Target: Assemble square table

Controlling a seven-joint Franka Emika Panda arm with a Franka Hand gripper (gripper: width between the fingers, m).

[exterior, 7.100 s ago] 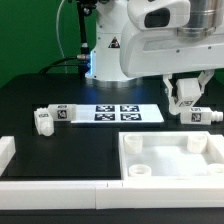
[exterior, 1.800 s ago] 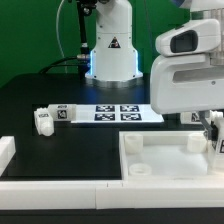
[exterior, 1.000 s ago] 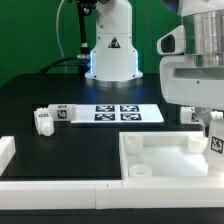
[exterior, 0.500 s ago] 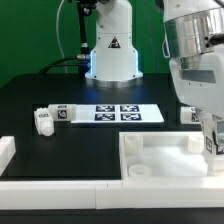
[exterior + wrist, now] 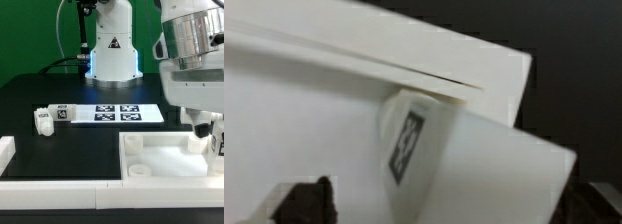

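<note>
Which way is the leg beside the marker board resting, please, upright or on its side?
On its side: the leg lies lengthwise on the black table, next to the marker board, rather than standing on end.

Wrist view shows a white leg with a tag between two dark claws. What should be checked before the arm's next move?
1. Gripper jaws apart, fingers clear of the tagged leg: ok.
2. Tagged leg seated fully in a corner socket of the square tabletop: cannot tell.
3. Square tabletop lying flat on the black table: ok.
4. Two loose legs lying uncovered beside the marker board, ready for pickup: ok.
</note>
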